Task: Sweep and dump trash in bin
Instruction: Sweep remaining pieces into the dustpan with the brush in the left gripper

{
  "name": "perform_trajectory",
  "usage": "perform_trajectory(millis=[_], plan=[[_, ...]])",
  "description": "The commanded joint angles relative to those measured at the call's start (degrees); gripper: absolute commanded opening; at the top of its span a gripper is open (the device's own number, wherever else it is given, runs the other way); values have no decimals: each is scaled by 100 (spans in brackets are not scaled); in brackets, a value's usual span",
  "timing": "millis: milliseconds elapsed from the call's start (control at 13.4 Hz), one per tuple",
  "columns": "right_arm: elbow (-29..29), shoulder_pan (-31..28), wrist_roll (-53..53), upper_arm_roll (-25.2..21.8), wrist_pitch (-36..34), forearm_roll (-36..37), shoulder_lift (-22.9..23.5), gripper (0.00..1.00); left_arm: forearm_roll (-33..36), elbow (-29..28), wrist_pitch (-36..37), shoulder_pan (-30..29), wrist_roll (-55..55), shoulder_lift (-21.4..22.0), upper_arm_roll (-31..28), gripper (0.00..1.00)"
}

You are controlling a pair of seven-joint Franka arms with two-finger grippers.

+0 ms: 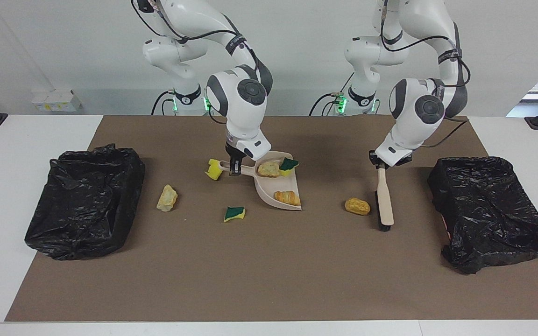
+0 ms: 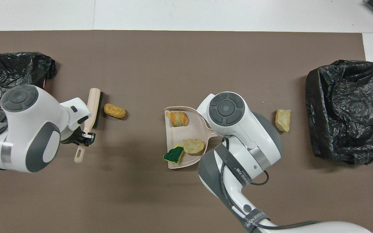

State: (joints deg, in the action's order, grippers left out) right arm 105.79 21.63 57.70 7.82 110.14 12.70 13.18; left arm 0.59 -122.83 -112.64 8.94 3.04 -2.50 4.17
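Three scraps lie in the dustpan (image 1: 278,184), which the right gripper (image 1: 235,169) holds by its handle; four are still on the mat: a yellow bit (image 1: 213,169) beside that handle, a green-faced bit (image 1: 234,213), a pale chunk (image 1: 166,198) and a golden chunk (image 1: 357,206). The left gripper (image 1: 381,164) clamps the brush (image 1: 384,198), bristles down beside the golden chunk. I'd sweep that chunk flat and slowly toward the pan's open lip, pan edge pressed to the mat so nothing slips under.
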Motion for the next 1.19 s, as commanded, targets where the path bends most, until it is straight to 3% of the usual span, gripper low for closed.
perform_trajectory(millis=[0,596,820,1118], plan=[[179,-36,154,35,140,57,-132,0,-269,-346,5,528,230,311,-56,0],[179,-36,154,35,140,57,-132,0,-1087,-514,-39,2523,2338,628,-39,0],[179,-36,154,35,148,57,-140,0,-1332,-365,-91,2823,2605,602,-21,0],[197,-36,154,35,148,57,-140,0,-1421,-102,-92,2806,2824,549,49,0]])
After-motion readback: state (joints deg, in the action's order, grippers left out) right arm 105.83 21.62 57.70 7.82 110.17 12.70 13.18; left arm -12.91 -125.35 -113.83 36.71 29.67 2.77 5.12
